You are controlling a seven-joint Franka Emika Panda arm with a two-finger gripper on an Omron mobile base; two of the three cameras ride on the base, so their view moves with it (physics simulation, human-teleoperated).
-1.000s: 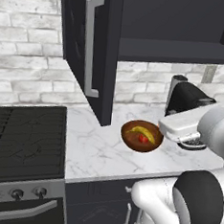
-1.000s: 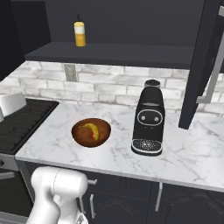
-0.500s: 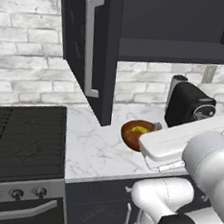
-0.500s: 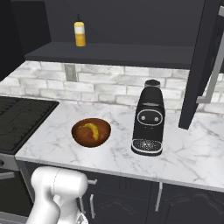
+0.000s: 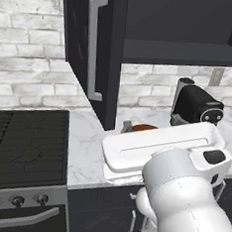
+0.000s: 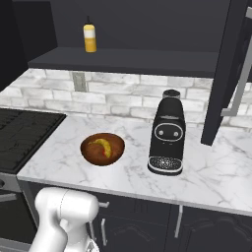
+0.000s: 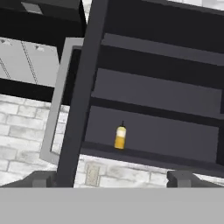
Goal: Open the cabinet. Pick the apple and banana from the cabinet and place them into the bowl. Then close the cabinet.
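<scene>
Cabinet doors (image 5: 89,51) are standing open; fruit sitting in the bowl (image 6: 102,148).
I'm holding jaws wide, empty; the stiff, hinged door should swing easily, pushed near its silver handle (image 5: 95,46).

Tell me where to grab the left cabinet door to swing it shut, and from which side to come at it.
Take the cabinet door by its long vertical silver bar handle, near mid-length. The door stands swung open with the bar on its outer face, standing off it, so come from the stove side with the open tool straddling the bar crosswise. Probably workable.
</scene>
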